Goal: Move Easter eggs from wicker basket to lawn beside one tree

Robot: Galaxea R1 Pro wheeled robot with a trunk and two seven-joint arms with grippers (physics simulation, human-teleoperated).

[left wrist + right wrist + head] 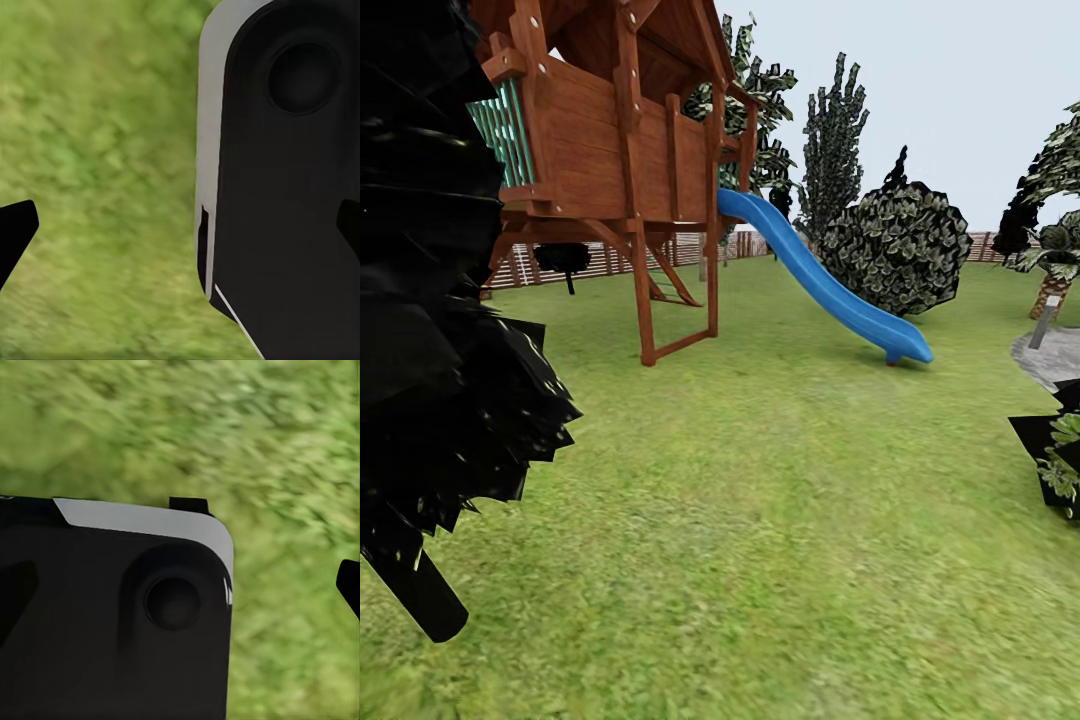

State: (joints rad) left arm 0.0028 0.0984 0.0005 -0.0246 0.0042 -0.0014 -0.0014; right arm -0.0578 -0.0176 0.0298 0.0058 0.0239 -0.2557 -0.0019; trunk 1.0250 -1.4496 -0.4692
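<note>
Our left gripper [180, 225] and right gripper [180, 585] are hanging spread wide, empty, over the lawn [760, 520]; a blue slide [830, 290] is descending at upper centre.

The lawn [760, 520] is just a big flat stretch of bright green grass, running from right up close all the way to the far fence. Both wrist views have that same grass, blurry, down below. Dark blocky-leaved trees [835, 150] stand way at the far side.
</note>
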